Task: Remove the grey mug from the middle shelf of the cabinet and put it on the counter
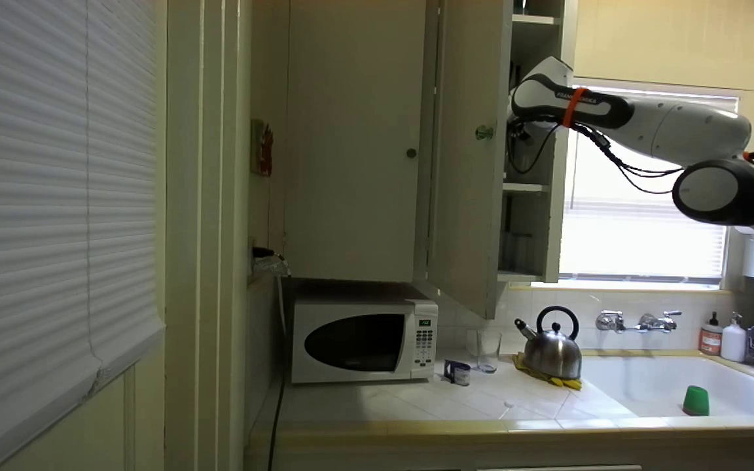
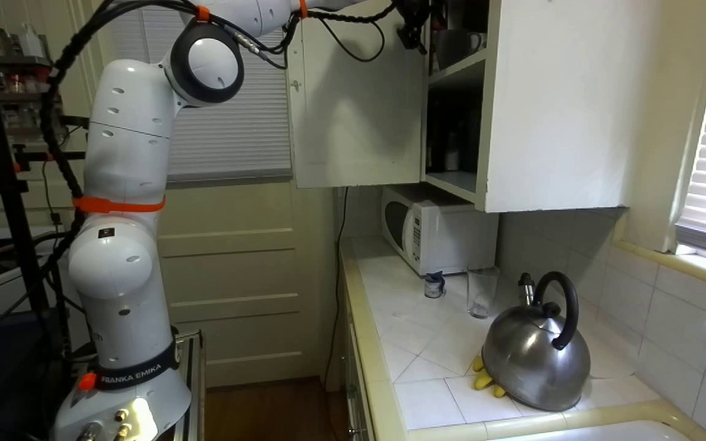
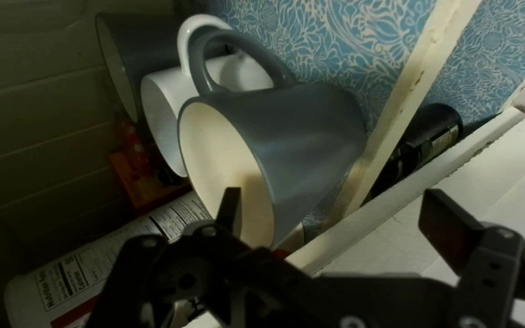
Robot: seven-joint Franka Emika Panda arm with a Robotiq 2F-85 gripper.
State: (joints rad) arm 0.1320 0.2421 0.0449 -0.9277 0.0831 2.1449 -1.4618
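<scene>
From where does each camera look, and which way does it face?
An exterior view: before the counter, facing the microwave; arm at right.
An exterior view: near the kettle, looking along the counter; arm and base at left.
Wrist view: wrist-mounted, facing a grey mug in the cabinet; end effector at bottom.
Both exterior views share microwave and kettle.

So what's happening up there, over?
Gripper spread wide, holding nothing. Nearest grey mug upright on shelf. White mug close behind, might get bumped.
</scene>
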